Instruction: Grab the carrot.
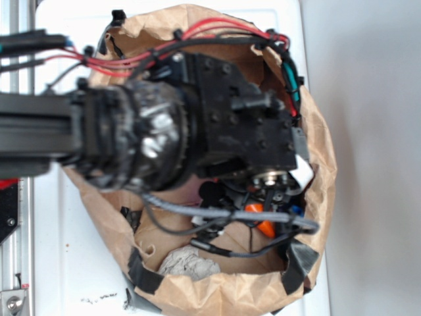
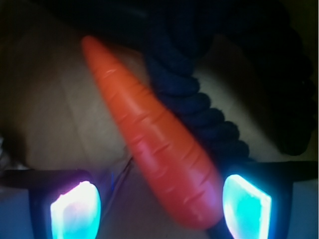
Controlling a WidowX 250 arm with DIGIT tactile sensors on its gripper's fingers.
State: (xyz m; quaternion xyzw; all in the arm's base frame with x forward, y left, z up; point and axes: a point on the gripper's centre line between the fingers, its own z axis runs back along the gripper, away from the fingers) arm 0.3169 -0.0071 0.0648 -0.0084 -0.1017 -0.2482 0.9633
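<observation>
The orange carrot (image 2: pixel 159 144) lies slanted on the brown floor of a paper bag, its thin tip at the upper left and its thick end low between my fingers. My gripper (image 2: pixel 160 209) is open. The glowing right pad (image 2: pixel 246 206) sits close against the carrot's thick end, while the left pad (image 2: pixel 76 211) stands well apart from it. In the exterior view only a bit of the carrot (image 1: pixel 264 225) shows under the black wrist, and my gripper (image 1: pixel 266 197) is lowered inside the bag, mostly hidden by the arm and cables.
A dark navy twisted rope (image 2: pixel 192 99) lies along the carrot's right side, touching it. The crumpled brown paper bag (image 1: pixel 197 295) with black tape patches (image 1: pixel 146 273) surrounds everything. A greyish crumpled cloth (image 1: pixel 187 263) lies near the bag's front wall.
</observation>
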